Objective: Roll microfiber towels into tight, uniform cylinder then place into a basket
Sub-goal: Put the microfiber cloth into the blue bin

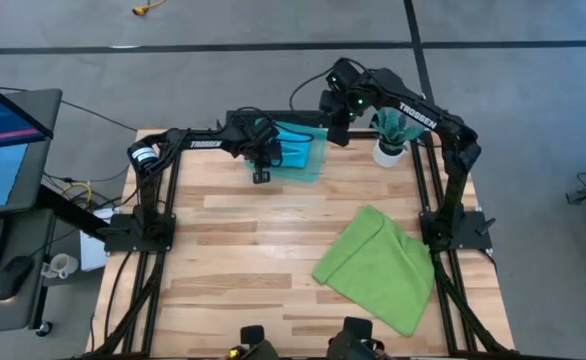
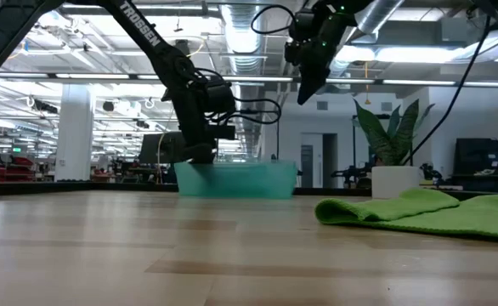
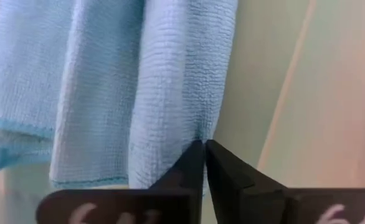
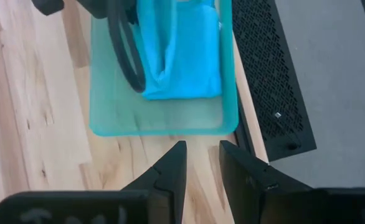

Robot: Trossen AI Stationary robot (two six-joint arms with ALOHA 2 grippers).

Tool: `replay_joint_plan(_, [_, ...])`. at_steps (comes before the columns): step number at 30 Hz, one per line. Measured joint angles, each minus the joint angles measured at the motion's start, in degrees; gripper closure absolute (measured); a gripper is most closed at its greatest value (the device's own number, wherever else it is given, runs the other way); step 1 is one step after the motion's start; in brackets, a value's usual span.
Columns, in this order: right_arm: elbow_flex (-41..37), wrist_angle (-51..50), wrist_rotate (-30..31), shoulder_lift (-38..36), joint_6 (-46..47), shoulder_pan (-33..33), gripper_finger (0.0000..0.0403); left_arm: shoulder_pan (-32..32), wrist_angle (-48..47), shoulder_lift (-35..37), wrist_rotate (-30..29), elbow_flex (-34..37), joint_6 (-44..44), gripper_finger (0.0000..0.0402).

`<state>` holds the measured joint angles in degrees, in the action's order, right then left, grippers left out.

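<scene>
The sky-blue towel (image 4: 189, 56) lies bunched in loose folds on the floor of the teal basket (image 1: 313, 170), which stands at the table's far middle. My left gripper (image 3: 204, 144) reaches down into the basket from the left, shut, its tips at the towel's (image 3: 108, 93) side. My right gripper (image 4: 201, 152) hangs open and empty above the basket's right end (image 4: 164, 127). The lime-green towel (image 1: 378, 268) lies flat on the table's near right part. My left gripper slants down into the basket with its fingertips (image 3: 195, 155) shut against each other right at one long side of the blue towel (image 3: 192, 124). Nothing shows between them. Whether they touch or nip the cloth, I cannot tell.
A white pot with a green plant (image 1: 389, 148) stands at the far right, close to the right arm. Both arms' black frames (image 1: 143, 215) run along the table's left and right edges. Bare wood (image 1: 243, 260) lies between the basket and the near edge.
</scene>
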<state>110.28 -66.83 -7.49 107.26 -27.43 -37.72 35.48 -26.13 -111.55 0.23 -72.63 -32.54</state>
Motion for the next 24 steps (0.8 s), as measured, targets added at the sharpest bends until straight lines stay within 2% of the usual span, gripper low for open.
replay_joint_plan(14, [-0.14, -2.09, -0.15, 0.0, -2.57, 0.2, 0.0285, 0.0, -1.7, 1.95, 0.52, -3.42, 3.4, 0.04])
replay_joint_plan(24, [-8.79, -0.39, -1.71, -0.02, -4.7, -0.37, 0.0285, 0.53, -3.87, 2.01, 0.46, -6.84, 3.09, 0.0401])
